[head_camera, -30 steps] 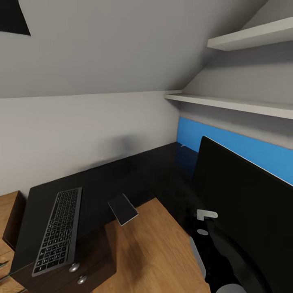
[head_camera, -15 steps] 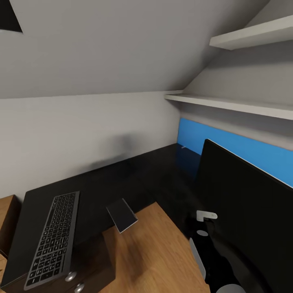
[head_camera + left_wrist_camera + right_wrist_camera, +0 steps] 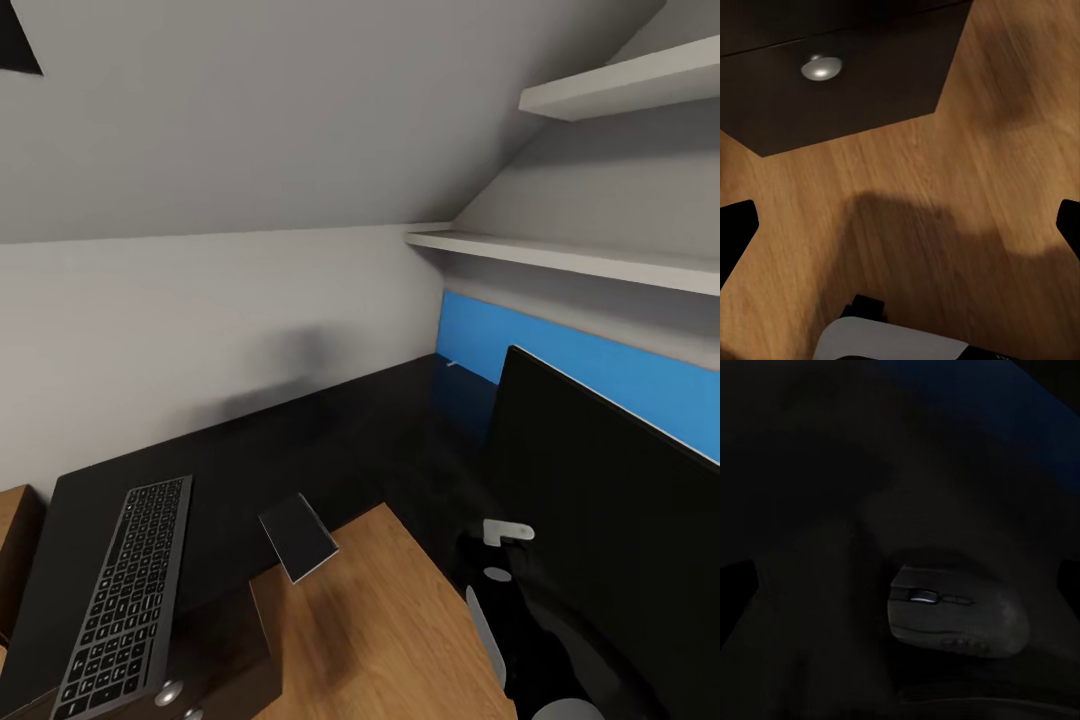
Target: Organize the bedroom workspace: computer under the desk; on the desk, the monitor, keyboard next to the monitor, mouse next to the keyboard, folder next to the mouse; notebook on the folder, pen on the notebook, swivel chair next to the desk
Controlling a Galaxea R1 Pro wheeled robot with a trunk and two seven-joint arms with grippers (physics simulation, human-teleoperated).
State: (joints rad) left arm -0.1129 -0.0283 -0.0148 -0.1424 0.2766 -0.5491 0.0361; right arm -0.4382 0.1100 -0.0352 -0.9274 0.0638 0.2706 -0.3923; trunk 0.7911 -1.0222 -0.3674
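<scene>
The black-topped desk (image 3: 300, 440) runs along the wall, with its blue back panel (image 3: 560, 350) at the right. The long black keyboard (image 3: 125, 595) lies on its left part. A small grey notebook (image 3: 297, 537) sits at the desk's front edge, partly out over the wood floor. The monitor (image 3: 610, 530) stands at the right, its wide black screen towards me. A thin light pen (image 3: 452, 364) lies by the back panel. My right arm (image 3: 515, 625) reaches in beside the monitor. The right gripper (image 3: 900, 581) is open above a grey mouse (image 3: 956, 615) on the dark desktop. Over the floor, the left gripper (image 3: 900, 225) is open and holds nothing.
A dark drawer unit (image 3: 832, 90) with a round metal knob (image 3: 820, 68) stands under the desk's left end. Two white wall shelves (image 3: 560, 255) hang above the monitor under a sloped ceiling. A light-wood dresser (image 3: 15, 530) shows at the left edge. Wood floor (image 3: 370, 630) lies inside the desk's corner.
The whole head view has shifted, so the keyboard and notebook sit lower and further left in the picture: the camera moved. My right arm keeps its place in the view.
</scene>
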